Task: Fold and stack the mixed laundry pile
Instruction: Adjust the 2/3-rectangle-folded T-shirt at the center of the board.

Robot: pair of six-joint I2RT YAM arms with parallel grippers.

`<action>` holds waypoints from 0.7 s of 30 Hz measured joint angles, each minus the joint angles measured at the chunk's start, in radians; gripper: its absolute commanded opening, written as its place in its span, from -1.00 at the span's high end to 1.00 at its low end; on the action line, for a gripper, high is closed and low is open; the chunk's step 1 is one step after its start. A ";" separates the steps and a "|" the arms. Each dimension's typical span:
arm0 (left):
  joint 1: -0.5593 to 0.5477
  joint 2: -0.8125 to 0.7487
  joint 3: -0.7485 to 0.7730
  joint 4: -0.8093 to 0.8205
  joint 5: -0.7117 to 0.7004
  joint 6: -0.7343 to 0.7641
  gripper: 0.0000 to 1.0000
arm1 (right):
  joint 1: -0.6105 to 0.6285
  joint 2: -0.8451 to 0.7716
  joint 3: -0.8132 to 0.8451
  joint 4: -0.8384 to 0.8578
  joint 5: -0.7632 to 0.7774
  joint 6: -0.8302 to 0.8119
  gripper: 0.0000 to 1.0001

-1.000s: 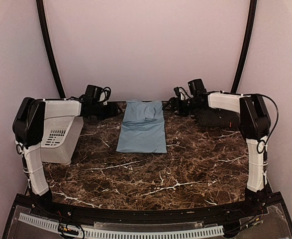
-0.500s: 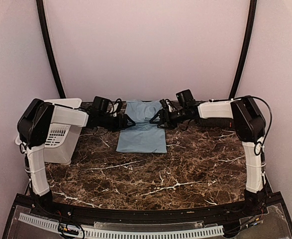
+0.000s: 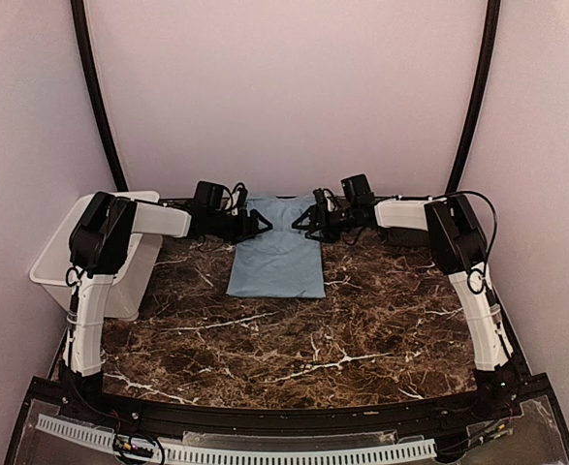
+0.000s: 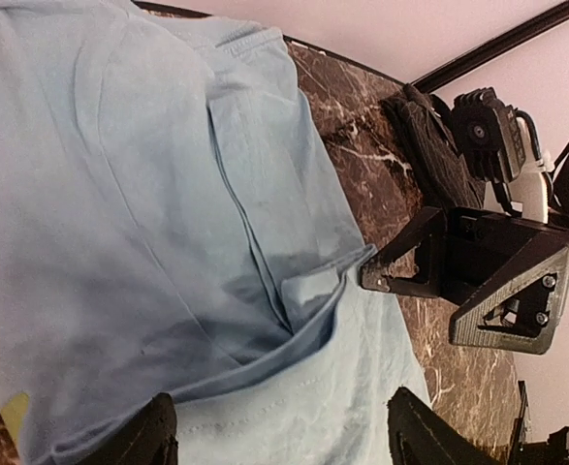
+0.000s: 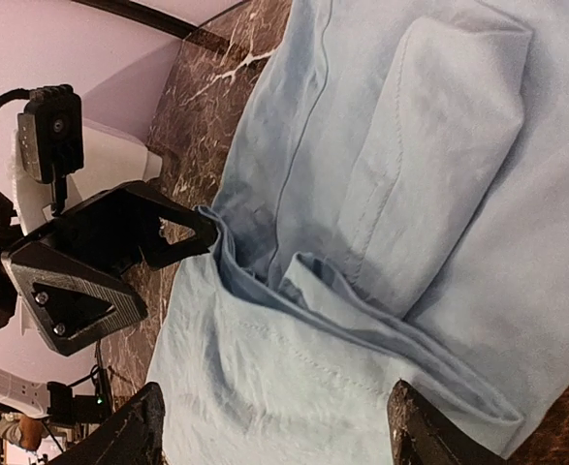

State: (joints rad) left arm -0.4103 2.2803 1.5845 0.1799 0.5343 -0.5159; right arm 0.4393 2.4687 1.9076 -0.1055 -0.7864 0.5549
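Change, arms: a second ago both are out at the sides, the left over the bin (image 3: 51, 266) and the right over the far right of the surface (image 3: 362, 329). Both have now swung inward and face each other across the far end of the T-shirt (image 3: 276, 262).
Change, cloth: the loose upper edge has moved a little toward the far end. The T-shirt lies in the same long strip at far centre, sleeves folded in, flat on the surface.
Left tool (image 3: 257, 226): fingers apart, at the strip's far left edge, with cloth below them and nothing clamped.
Right tool (image 3: 301, 223): fingers apart, its tip at the far right edge against a folded layer. No grip.
Black shirt (image 4: 429, 126): a dark block at far right, beside the right arm and apart from the T-shirt. It looks folded.
Meaning for task: judged as the approach for a crosswise fold, with the loose edge of the folded-over near part to be pinched at both ends and brought toward the far end.
Progress: lengthwise fold done, crosswise fold already under way, nothing stacked.
Risk: each tool may catch only the top layer, which would open the sleeve folds on the lift.
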 measured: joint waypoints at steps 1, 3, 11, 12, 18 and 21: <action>0.006 0.011 0.021 0.001 0.001 -0.001 -0.47 | -0.009 0.014 0.022 0.001 0.000 0.005 -0.50; 0.023 0.041 0.073 -0.003 0.005 -0.010 -0.46 | -0.023 0.039 0.060 0.000 -0.001 0.010 -0.50; 0.064 0.106 0.115 -0.021 0.005 -0.027 -0.56 | -0.049 0.061 0.062 -0.014 0.009 0.014 -0.58; 0.064 0.097 0.107 -0.025 -0.005 -0.021 -0.58 | -0.049 0.043 0.041 -0.017 0.018 0.002 -0.61; 0.066 -0.086 -0.043 -0.113 -0.080 0.027 -0.97 | -0.051 -0.177 -0.136 -0.078 0.063 -0.066 -0.81; 0.066 -0.235 -0.127 -0.132 -0.093 0.031 -0.94 | -0.045 -0.331 -0.230 -0.077 0.063 -0.080 -0.69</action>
State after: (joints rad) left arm -0.3443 2.0453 1.4570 0.0483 0.4416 -0.4847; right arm 0.3943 2.1376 1.6779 -0.1825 -0.7231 0.4744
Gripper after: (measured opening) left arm 0.984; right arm 0.892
